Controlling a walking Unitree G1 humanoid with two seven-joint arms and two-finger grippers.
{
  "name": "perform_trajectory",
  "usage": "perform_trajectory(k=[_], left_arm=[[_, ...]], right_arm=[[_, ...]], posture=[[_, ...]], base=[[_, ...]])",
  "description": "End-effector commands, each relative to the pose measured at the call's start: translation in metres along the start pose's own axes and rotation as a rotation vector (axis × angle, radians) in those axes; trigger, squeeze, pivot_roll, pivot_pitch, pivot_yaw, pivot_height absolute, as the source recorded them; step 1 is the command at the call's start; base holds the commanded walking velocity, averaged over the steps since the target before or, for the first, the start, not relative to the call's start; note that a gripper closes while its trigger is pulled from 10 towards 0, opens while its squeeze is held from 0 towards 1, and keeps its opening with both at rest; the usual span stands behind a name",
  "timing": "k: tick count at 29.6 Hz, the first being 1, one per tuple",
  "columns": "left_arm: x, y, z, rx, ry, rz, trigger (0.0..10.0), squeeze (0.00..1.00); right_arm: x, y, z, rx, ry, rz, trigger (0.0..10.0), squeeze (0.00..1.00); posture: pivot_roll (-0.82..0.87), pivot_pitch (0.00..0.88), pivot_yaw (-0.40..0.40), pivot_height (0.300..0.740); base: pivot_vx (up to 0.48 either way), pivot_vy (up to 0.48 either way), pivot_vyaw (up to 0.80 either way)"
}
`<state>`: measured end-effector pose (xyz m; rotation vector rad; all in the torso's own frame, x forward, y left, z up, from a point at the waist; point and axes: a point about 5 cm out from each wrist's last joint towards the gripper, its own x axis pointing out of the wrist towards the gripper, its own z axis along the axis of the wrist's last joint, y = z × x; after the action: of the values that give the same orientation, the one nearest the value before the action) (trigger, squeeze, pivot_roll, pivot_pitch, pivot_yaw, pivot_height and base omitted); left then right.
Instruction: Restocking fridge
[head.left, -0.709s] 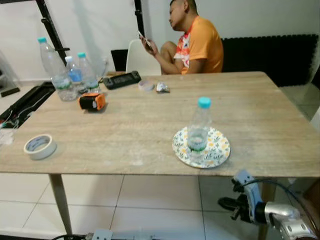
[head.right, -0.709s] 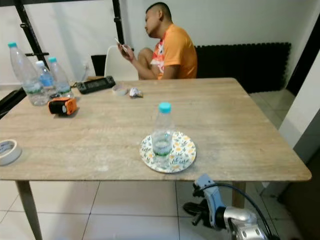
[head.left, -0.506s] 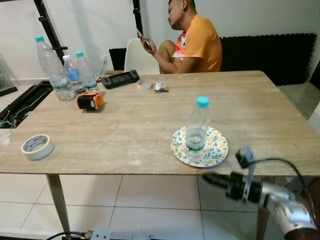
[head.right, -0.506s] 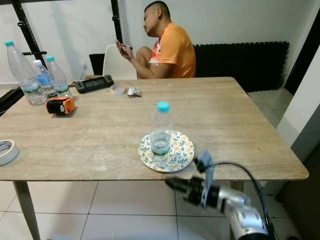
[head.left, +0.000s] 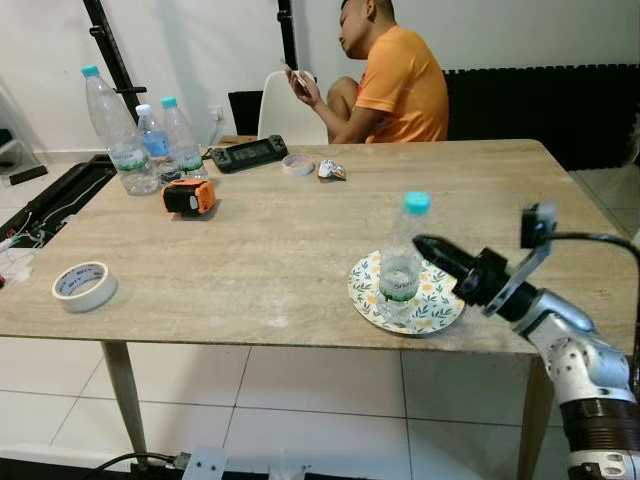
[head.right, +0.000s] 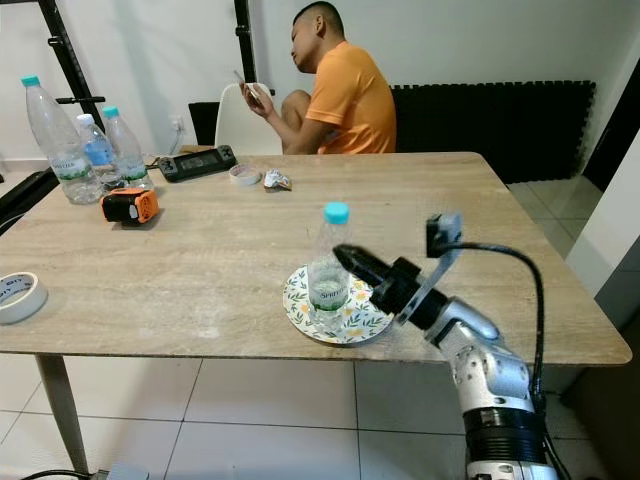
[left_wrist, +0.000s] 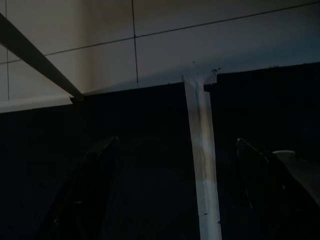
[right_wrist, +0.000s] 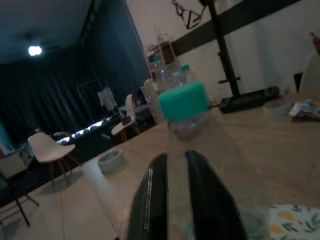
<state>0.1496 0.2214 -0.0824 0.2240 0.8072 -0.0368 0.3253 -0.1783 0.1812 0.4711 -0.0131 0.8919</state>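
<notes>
A clear water bottle (head.left: 403, 257) with a teal cap stands upright on a floral plate (head.left: 440, 308) near the front edge of the wooden table (head.left: 270, 250). My right gripper (head.left: 424, 244) is raised over the table's front right part. Its black fingers are slightly apart and point at the bottle, with the tips just beside its upper body on the right. In the right wrist view the two fingers (right_wrist: 150, 200) reach toward the bottle's cap (right_wrist: 184, 100) close ahead. The left gripper (left_wrist: 177, 190) hangs open in the shade above a dark floor.
Three water bottles (head.left: 115, 130) stand at the table's far left beside an orange and black device (head.left: 187, 197). A tape roll (head.left: 83, 285) lies at the front left. A black controller (head.left: 250, 153) lies at the back. A person in an orange shirt (head.left: 395, 80) sits at the far side.
My right arm has come up from below the table's front edge to well above the table top, and its gripper now points at the bottle. The camera has shifted slightly.
</notes>
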Motion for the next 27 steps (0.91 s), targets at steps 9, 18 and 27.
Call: perform_trajectory(k=[9,18,27], left_arm=[[-0.006,0.004,-0.009,0.017,0.005,0.004,10.0,0.0],[-0.003,0.009,-0.003,0.017,-0.016,0.024,10.0,0.0],[-0.001,0.006,0.004,-0.004,-0.049,0.02,10.0,0.0]], right_arm=[[-0.012,-0.002,-0.022,0.076,0.047,-0.049,10.0,1.0],[-0.006,-0.016,-0.029,-0.021,0.058,-0.225,10.0,1.0],[-0.007,-0.015,-0.016,-0.106,0.008,-0.225,10.0,1.0]], posture=[[-0.13,0.037,0.031,0.74],[-0.12,0.035,0.03,0.74],[-0.13,0.036,0.035,0.74]], base=[[0.0,0.0,0.0],[0.0,0.0,0.0],[0.0,0.0,0.0]])
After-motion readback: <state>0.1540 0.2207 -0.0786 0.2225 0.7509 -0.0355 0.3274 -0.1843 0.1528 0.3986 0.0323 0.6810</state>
